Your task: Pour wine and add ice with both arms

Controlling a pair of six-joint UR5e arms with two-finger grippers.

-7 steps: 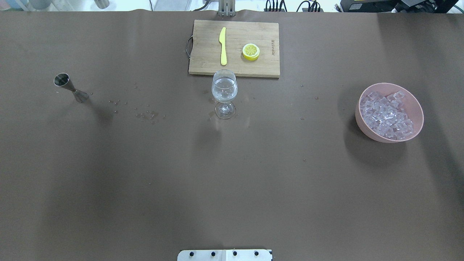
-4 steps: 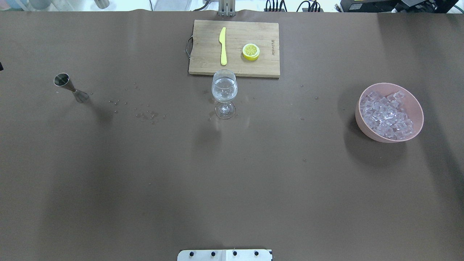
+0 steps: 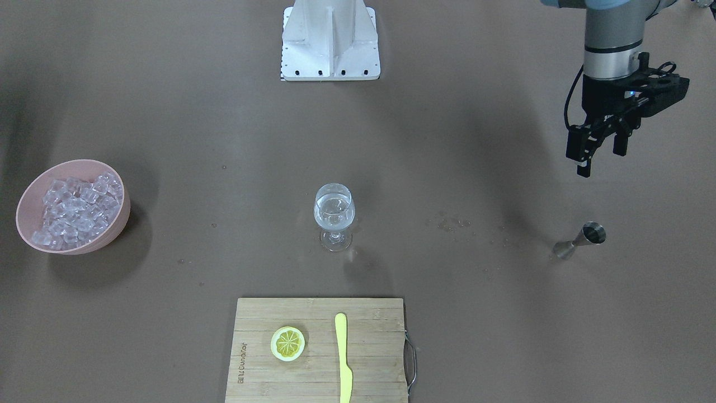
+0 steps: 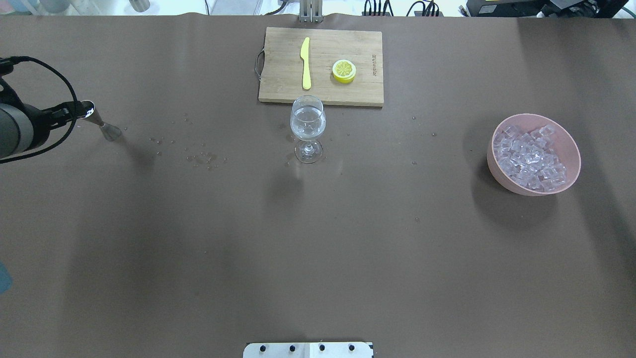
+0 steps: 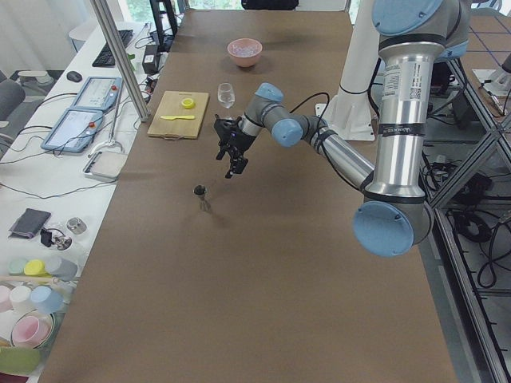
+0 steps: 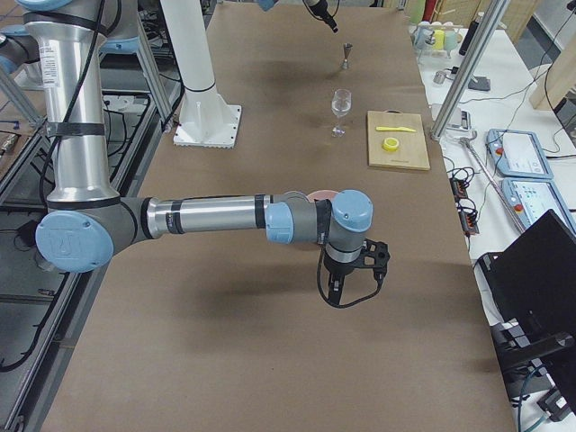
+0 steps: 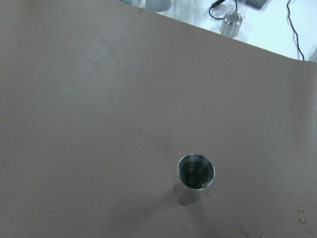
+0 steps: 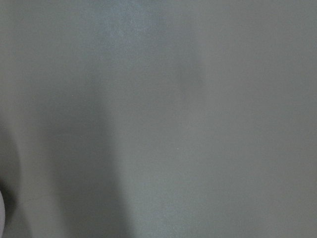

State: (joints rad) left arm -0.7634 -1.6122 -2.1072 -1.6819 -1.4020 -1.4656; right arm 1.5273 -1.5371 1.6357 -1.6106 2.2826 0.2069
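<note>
A long table (image 4: 318,258) with a brown cover fills most of the room. Along its far edge runs a white bench (image 5: 56,183). On the bench lie two tablets (image 5: 77,128), a keyboard (image 5: 110,49), a mouse (image 5: 74,76) and some coloured cups (image 5: 36,271). A shiny metal post (image 5: 120,60) stands between the bench and the table. On the near side the floor (image 5: 487,343) is grey, with metal bars (image 5: 471,171) over it. The light is bright and soft, and it makes faint shadows on the brown cover.
</note>
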